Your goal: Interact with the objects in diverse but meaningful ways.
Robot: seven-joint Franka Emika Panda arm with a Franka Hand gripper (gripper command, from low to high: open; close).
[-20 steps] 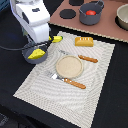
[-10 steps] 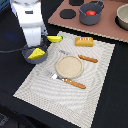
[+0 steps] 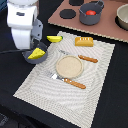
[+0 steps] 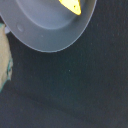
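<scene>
Gripper [image 3: 31,46] low at the upper left of the exterior frame, hidden under the white arm body; fingers wide apart, and nothing seen held. Directly beneath and just beside it, a small grey bowl [image 3: 42,56] holding the yellow cheese wedge [image 3: 35,54]; in the wrist view the same bowl [image 4: 47,27] fills the upper part, with a yellow sliver of the cheese wedge [image 4: 71,5] at the top edge and dark table surface below. Just right of the arm in the exterior frame, the yellow banana [image 3: 54,38], lying on the dark surface at the mat's upper edge. Further right, the golden-brown bread loaf [image 3: 83,41] on the woven mat [image 3: 95,95]. At frame centre, the round plate [image 3: 68,66], flanked by the knife [image 3: 81,57] above and the fork [image 3: 69,81] below. Top centre, a dark pot [image 3: 91,16] with the red tomato [image 3: 90,12] inside, well apart from the arm. Likely step in hand: working at the bowl or the cheese. To do it well: centre over the wedge rather than the bowl rim, descend straight, close only once the wedge sits between the fingers, avoid tipping the bowl or nudging the banana.
</scene>
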